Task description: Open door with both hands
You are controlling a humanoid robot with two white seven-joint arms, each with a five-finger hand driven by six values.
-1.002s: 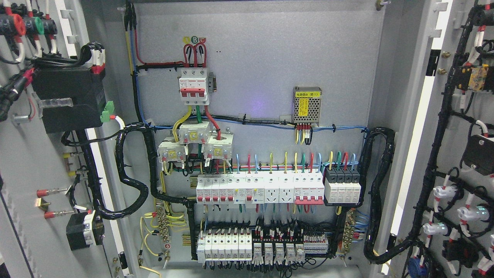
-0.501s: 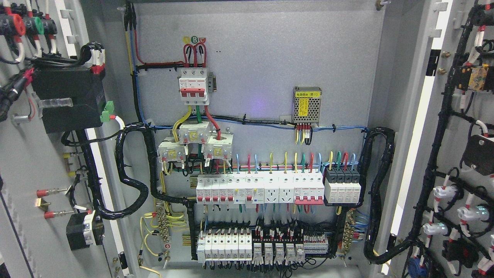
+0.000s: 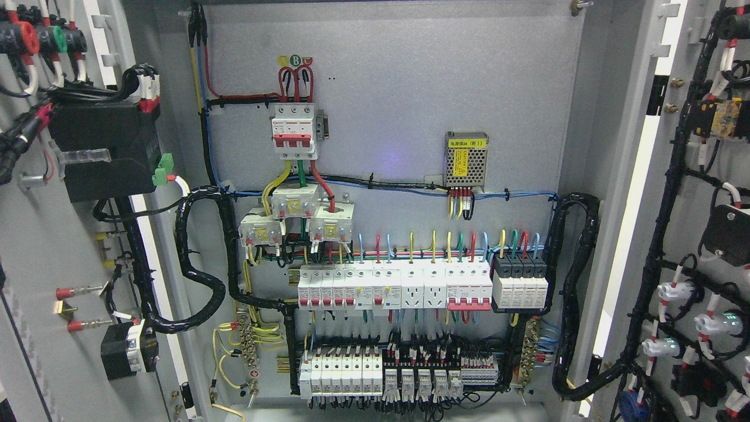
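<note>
Both doors, left door (image 3: pixel 35 246) and right door (image 3: pixel 703 193), stand swung wide; the cabinet (image 3: pixel 410 82) holds breakers (image 3: pixel 394 287) and wiring; no robot hand shows, so its state cannot be told

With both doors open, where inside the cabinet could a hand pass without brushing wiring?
Bare back panel above the power supply, right of the red breaker. Crowded: the breaker rows, the terminal blocks, and both door harnesses.
</note>
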